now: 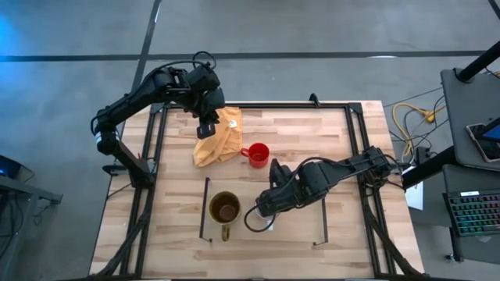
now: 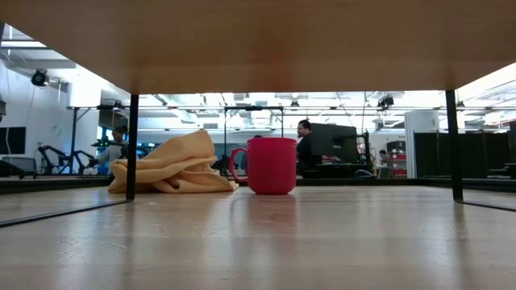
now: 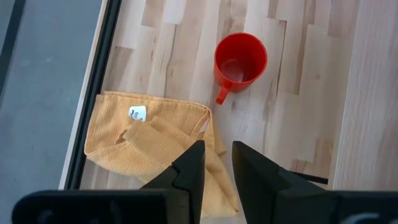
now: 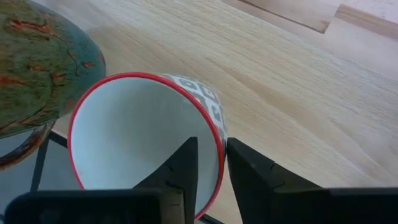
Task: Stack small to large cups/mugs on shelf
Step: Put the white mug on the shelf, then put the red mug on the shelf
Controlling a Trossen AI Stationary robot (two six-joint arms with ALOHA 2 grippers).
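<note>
On the shelf (image 1: 297, 226), the right end effector (image 4: 210, 163) pinches the empty white mug's (image 4: 134, 130) rim.

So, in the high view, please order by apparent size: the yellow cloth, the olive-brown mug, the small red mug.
Largest to smallest:
1. Crumpled yellow cloth
2. Olive-brown mug with dark inside
3. Small red mug
The overhead camera views all three from similar distance, so this ranking seems reliable.

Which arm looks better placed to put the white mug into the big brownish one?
The right. Its gripper straddles the white mug's rim, right beside the brown mug on the shelf. The left gripper hovers over the yellow cloth, farther away.
</note>
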